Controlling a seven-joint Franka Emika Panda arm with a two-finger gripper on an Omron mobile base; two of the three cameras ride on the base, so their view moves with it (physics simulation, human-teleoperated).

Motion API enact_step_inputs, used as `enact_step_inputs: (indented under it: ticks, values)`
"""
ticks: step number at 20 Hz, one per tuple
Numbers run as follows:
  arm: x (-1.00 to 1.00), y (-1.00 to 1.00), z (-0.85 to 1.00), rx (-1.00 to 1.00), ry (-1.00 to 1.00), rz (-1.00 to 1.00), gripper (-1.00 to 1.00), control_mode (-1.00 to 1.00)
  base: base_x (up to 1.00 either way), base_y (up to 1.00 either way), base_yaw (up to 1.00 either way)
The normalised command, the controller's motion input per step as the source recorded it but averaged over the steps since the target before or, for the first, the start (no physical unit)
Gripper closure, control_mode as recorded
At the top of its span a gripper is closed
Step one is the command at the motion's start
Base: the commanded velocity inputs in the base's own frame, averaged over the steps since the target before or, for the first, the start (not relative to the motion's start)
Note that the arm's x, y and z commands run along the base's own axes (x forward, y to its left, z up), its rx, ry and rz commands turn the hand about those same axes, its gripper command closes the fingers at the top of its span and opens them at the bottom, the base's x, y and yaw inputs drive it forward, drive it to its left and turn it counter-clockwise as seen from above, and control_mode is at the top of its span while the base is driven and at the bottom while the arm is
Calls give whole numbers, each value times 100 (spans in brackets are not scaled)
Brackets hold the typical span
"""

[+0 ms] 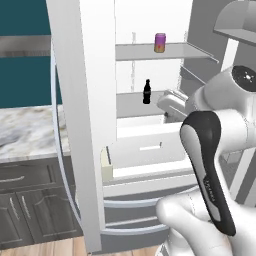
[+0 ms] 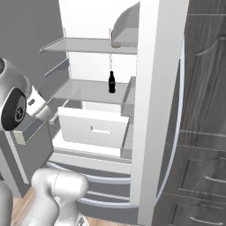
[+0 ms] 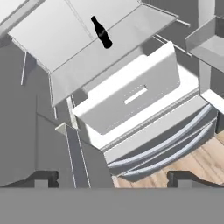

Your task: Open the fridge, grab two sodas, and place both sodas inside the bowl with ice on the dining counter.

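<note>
- Two fingertips [image 3: 43, 178] of the gripper [image 3: 114, 178] stand spread wide, holding and touching nothing.
- Fridge [image 1: 95, 125] is open: purple can [image 1: 160, 42] on the upper shelf, dark bottle [image 1: 146, 92] on the shelf below, white drawer [image 2: 95, 128] underneath.

Teal wall [image 1: 25, 17], marble counter [image 1: 25, 132], dark cabinets [image 1: 30, 205], wooden floor [image 3: 197, 159]

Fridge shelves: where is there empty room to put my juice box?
The lower shelf is bare left and right of the dark bottle, as far as the fridge walls. The top shelf is free left of the purple can. Below, the white drawer takes up the room.
</note>
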Motion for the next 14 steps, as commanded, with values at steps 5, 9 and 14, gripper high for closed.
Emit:
enact_step_inputs:
  ticks: [5, 9, 14]
  values:
    - [1, -46, -38, -36, 5, 15, -100, -100, 0, 0, 0]
    - [-31, -36, 0, -24, -1, 23, -100, -100, 0, 0, 0]
    - [-18, -7, -4, -20, 1, 16, -100, -100, 0, 0, 0]
